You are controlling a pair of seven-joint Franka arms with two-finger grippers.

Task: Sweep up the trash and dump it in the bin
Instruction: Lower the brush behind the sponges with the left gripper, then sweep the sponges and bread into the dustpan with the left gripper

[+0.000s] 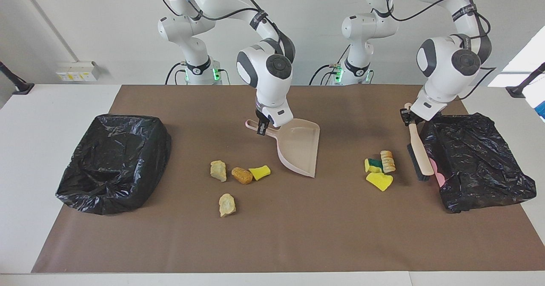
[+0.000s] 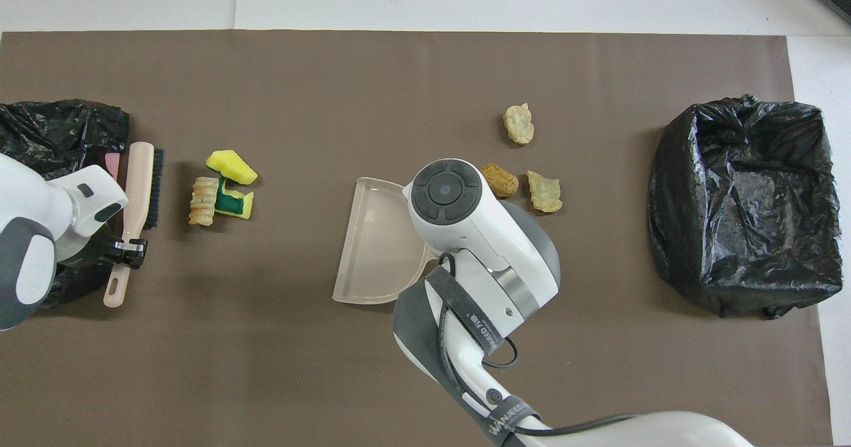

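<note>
My right gripper (image 1: 262, 129) is shut on the handle of the pale pink dustpan (image 1: 300, 147) (image 2: 379, 241). The pan is tilted, with its mouth toward the left arm's end of the table. Toward the right arm's end lie several pieces of trash: two tan lumps (image 1: 218, 170) (image 1: 227, 204), a brown lump (image 1: 242, 175) and a yellow sponge piece (image 1: 259, 172). Toward the left arm's end lie a yellow sponge (image 1: 379, 181), a yellow-green sponge (image 1: 374, 165) and a ridged bread lump (image 1: 387, 161). My left gripper (image 1: 409, 116) (image 2: 129, 251) is shut on the brush (image 1: 419, 156) (image 2: 136, 201), which hangs beside them.
A black-bagged bin (image 1: 115, 162) (image 2: 744, 201) stands at the right arm's end of the brown mat. Another bin (image 1: 477, 167) (image 2: 53, 141) stands at the left arm's end, touching or nearly touching the brush, with a pink patch showing at its side.
</note>
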